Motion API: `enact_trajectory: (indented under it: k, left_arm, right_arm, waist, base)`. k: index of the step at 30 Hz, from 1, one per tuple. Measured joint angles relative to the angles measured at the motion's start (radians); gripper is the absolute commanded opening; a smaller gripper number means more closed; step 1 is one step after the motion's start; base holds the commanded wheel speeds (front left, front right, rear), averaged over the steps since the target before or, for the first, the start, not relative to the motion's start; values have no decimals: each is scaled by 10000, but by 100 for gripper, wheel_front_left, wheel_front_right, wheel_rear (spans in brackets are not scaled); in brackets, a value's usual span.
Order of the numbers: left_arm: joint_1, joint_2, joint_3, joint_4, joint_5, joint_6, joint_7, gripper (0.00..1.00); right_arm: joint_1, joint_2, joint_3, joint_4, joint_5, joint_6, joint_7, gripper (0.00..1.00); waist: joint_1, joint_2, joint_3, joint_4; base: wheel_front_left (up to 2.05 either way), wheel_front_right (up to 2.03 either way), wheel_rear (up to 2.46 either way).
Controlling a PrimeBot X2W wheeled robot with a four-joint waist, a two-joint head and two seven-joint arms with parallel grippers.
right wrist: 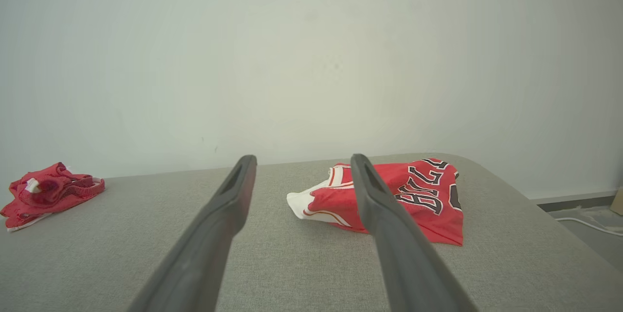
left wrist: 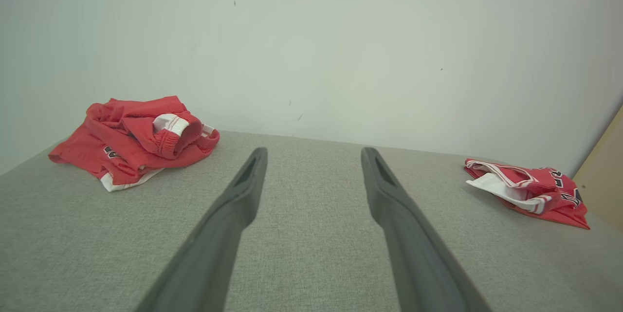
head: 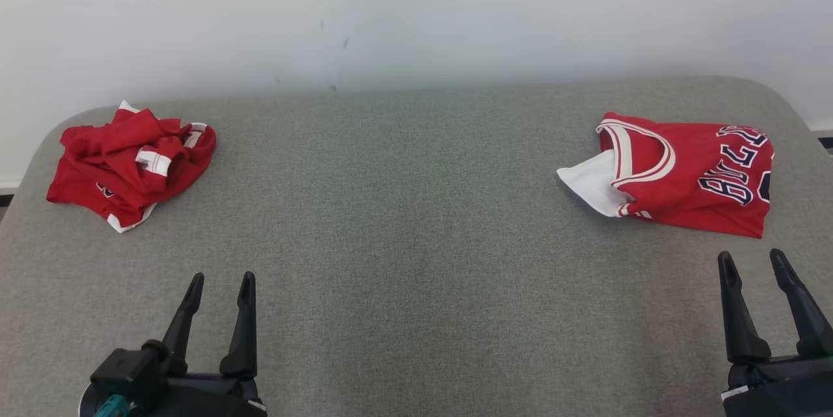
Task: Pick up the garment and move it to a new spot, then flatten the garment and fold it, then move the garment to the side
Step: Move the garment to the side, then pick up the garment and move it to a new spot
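The bench (head: 416, 222) runs left to right in front of the wall (head: 416, 13), which stands behind its far edge; the bunched garment (head: 130, 163) lies on the bench at the far left, close to that corner; the jersey (head: 690, 173) lies on the bench at the far right, well apart from the bunched garment; the left tool (head: 221, 280) is over the near left, nearer than the bunched garment and a little to its right; the right tool (head: 751, 259) is over the near right, just near of the jersey, apart from it.
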Motion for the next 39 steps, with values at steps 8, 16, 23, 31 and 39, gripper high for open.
enact_trajectory:
  k: [8,16,23,31,39]
  left_arm:
    - [-8,-13,161,0,44,98,0,100]
    - [-14,-52,228,-2,59,98,0,100]
    - [-20,-81,238,-2,247,98,0,100]
    - [-221,-176,88,59,320,84,0,100]
    - [-271,-199,84,174,341,82,0,100]
  right_arm:
    - [146,174,-385,-136,27,268,0,100]
    - [235,349,-587,-142,13,543,0,100]
    - [235,472,-757,-132,-48,713,-2,100]
    - [323,579,-940,-52,-165,984,-25,100]
    - [337,704,-901,29,-251,1266,-25,100]
  waist:
    - [0,-1,55,-8]
    - [0,-1,106,-21]
    - [0,0,130,-7]
    - [0,0,138,171]
    - [0,0,131,659]
  base:
    - [0,0,0]
    - [0,0,0]
    - [0,0,0]
    - [0,0,0]
    - [0,0,0]
